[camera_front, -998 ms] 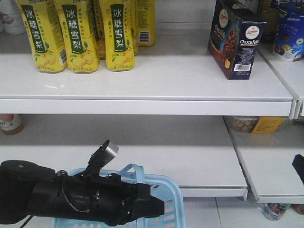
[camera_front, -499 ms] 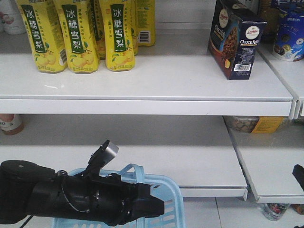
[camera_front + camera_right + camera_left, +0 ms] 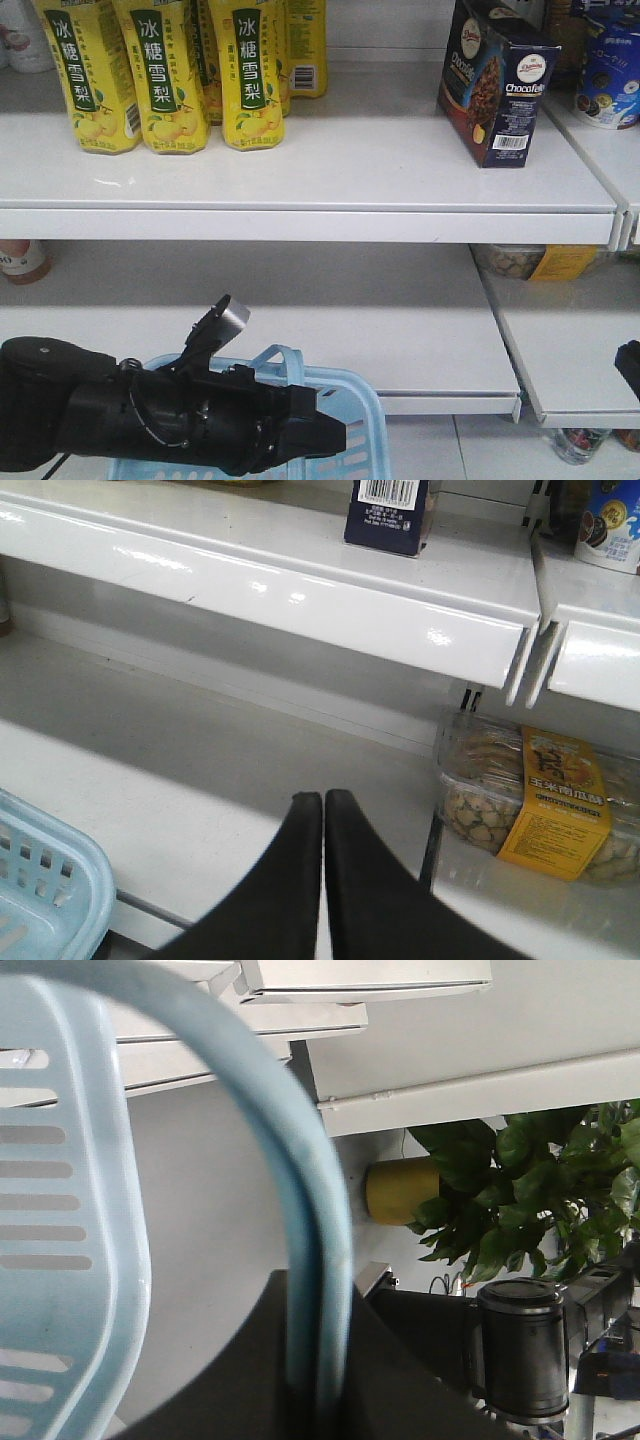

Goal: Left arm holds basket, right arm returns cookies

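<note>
Barely anything has shifted: black blocky right gripper (image 3: 322, 805) stays low, fingertips pressed together, empty. Dark navy cookie carton (image 3: 497, 78) stands on the white upper shelf (image 3: 300, 190). Bulky black left gripper (image 3: 318, 1380) clamps the light blue slotted basket's (image 3: 355, 420) handle.

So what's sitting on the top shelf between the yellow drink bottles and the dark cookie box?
Nothing: between the yellow pear-drink bottles and the cookie box the white top shelf is bare, as the front-facing view shows.

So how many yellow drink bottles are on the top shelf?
At least 5 can be made out, at the left end of the top shelf: three in front, left, middle, right, and at least two behind. More may be hidden behind them.
</note>
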Controlling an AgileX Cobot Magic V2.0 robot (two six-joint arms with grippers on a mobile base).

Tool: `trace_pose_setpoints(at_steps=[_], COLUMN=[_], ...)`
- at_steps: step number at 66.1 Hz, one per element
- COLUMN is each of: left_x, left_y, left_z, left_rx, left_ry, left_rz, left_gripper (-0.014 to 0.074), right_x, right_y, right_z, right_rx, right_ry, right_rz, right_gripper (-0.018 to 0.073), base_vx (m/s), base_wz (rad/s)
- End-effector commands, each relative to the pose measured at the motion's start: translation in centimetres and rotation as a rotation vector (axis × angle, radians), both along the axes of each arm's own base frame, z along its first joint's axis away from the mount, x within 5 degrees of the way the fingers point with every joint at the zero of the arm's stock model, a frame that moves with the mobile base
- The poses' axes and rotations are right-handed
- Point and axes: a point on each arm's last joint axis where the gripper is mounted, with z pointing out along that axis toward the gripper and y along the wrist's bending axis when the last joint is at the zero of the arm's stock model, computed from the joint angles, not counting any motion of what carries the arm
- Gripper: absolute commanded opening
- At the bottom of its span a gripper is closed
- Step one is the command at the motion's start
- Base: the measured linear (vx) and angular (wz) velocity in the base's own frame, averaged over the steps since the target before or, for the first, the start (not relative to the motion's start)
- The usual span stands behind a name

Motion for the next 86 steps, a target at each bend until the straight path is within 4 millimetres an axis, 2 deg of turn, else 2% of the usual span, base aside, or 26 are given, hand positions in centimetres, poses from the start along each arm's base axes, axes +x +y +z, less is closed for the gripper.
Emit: trace_pose_setpoints(at_steps=[1, 22, 35, 43, 62, 75, 86], left_x=[0.1, 0.0, -0.9, -2.3, -6.6, -8.8, -10.7], left_y=[-0.4, -0.4, 0.1, 1.5, 6.4, 9.5, 12.3], left_z=[2.4, 2.4, 2.2, 2.8, 4.3, 4.3, 3.1], left_rx=[-0.106, -0.104, -0.013, 0.029, 0.153, 0.181, 0.196], left_ry=[-0.029, -0.032, -0.175, -0.252, -0.514, -0.612, -0.733], left_rz=[0.01, 0.006, -0.129, -0.111, -0.016, 0.146, 0.292], left_gripper=[-0.0006, -0.0006, -0.0006, -0.0006, -0.0006, -0.0006, -0.0006], right_x=[0.0, 0.0, 0.0, 0.0, 0.0, 0.0, 0.0], right_y=[0.3, 0.3, 0.3, 0.2, 0.2, 0.2, 0.2], right_z=[0.7, 0.7, 0.7, 0.7, 0.7, 0.7, 0.7], right_rx=[0.017, 0.017, 0.017, 0.014, 0.015, 0.015, 0.015], right_ry=[-0.003, -0.003, -0.003, -0.002, -0.003, -0.003, -0.003], right_rz=[0.023, 0.023, 0.023, 0.011, 0.012, 0.012, 0.012], right_gripper=[-0.0008, -0.0008, -0.0008, -0.0008, -0.0008, -0.0008, -0.0008], base_vx=[0.0, 0.0, 0.0, 0.0, 0.0, 0.0, 0.0], base_wz=[0.0, 0.0, 0.0, 0.0, 0.0, 0.0, 0.0])
